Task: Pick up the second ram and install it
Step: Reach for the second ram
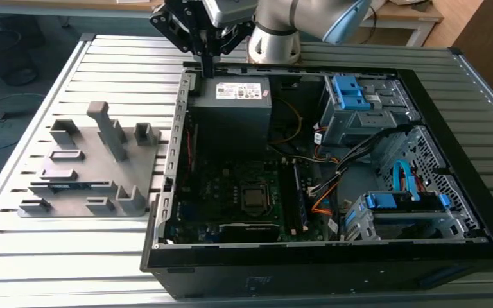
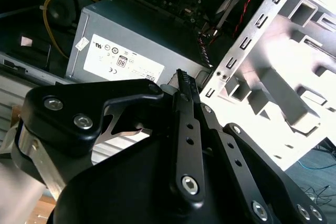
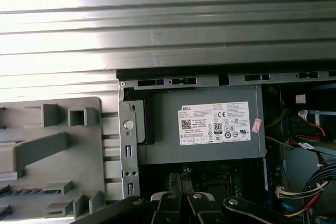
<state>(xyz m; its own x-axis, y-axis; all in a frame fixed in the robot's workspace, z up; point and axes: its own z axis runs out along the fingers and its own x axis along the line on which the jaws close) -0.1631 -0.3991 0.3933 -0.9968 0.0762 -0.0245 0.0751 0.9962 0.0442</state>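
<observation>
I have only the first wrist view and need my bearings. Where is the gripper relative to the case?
Observer: The gripper hangs at the corner of the case by the power supply, towards the exterior view's left.
Operator: Any ram in the fixture?
Observer: A thin blue-green strip, likely the ram, lies in a slot of the fixture.
Operator: And the board?
Observer: The memory slots run along the exterior view's right of the CPU socket.
</observation>
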